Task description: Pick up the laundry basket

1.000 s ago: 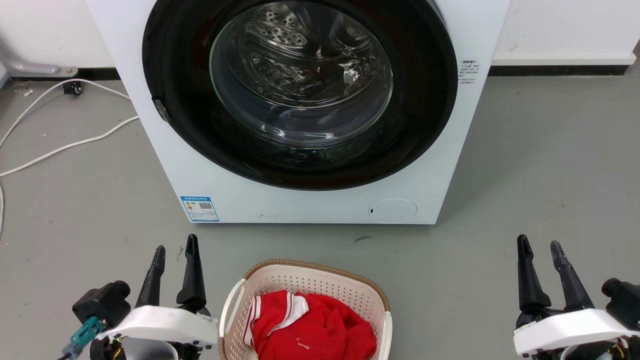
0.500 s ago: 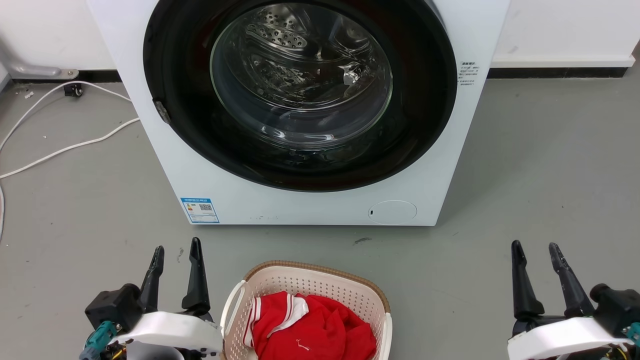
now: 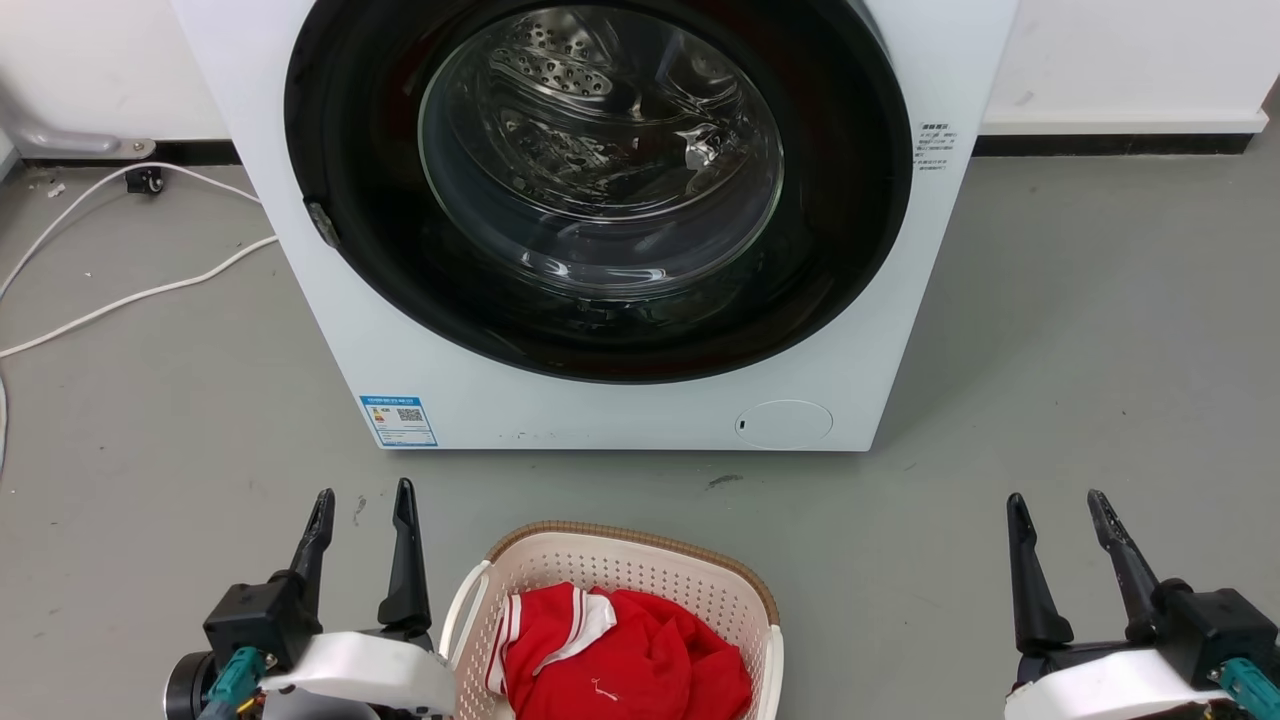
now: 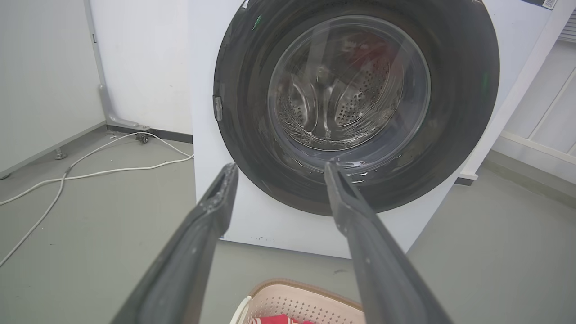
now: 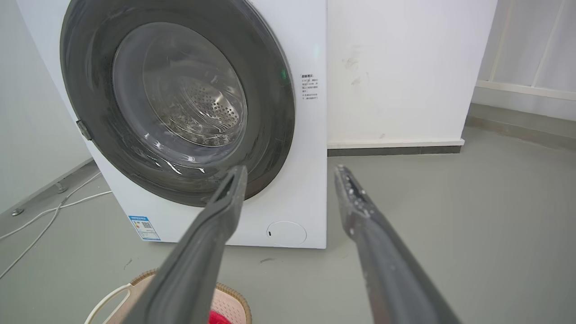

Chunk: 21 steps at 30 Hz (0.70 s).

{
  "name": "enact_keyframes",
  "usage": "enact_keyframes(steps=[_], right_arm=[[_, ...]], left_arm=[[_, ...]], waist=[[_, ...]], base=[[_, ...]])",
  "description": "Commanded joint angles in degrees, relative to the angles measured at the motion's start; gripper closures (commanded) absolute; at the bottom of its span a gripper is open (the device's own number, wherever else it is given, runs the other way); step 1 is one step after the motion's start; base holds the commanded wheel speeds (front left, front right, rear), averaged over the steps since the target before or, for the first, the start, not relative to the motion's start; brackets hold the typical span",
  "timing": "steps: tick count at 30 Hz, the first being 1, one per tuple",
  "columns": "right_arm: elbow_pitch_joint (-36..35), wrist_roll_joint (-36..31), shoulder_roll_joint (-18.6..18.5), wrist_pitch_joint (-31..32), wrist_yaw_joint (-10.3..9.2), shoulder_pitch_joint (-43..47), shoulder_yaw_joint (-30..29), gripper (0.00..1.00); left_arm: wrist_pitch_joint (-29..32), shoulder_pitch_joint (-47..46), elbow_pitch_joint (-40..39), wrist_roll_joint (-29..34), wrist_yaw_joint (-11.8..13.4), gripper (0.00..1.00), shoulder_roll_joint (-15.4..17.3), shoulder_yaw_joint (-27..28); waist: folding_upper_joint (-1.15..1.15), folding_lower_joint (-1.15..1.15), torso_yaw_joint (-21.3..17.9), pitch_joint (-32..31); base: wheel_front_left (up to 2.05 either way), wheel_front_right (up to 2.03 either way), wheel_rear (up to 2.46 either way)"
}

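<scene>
The laundry basket [image 3: 640,565] is cream with a brown woven-look rim and white side handles. It stands on the grey floor at the bottom centre of the head view, with red and white clothes [image 3: 625,650] inside. My left gripper [image 3: 363,497] is open just left of the basket's left handle, fingers pointing toward the washer. My right gripper [image 3: 1056,500] is open well to the basket's right, apart from it. The left wrist view shows the laundry basket [image 4: 297,301] below the left gripper [image 4: 279,168]. The right wrist view shows the laundry basket [image 5: 141,281] at the lower left of the right gripper [image 5: 290,171].
A white front-loading washing machine [image 3: 620,400] with its round door shut stands just behind the basket. White cables [image 3: 130,290] lie on the floor at the left. Open grey floor [image 3: 1090,330] stretches to the right, up to a white wall.
Both grippers have shifted inward: the left one moved right, closer to the basket's handle, and the right one moved left and slightly down. Both stay open. The basket has not moved.
</scene>
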Motion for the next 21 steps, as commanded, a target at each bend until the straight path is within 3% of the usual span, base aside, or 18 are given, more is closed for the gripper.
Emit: enact_keyframes(steps=[1, 21], right_arm=[[-0.71, -1.61, -0.25, -0.64, -0.02, 0.53, 0.06, 0.0], [-1.84, -7.19, -0.28, -2.81, -0.02, 1.33, -0.2, 0.0]], left_arm=[[-0.55, 0.44, -0.48, 1.49, 0.15, 0.0, 0.18, -0.18], [-2.63, 1.28, -0.44, 9.79, 1.27, 0.0, 0.21, -0.42]], waist=[[0.0, 0.0, -0.03, -0.01], [0.0, 0.0, -0.13, -0.09]], base=[[0.0, 0.0, 0.0], [0.0, 0.0, 0.0]])
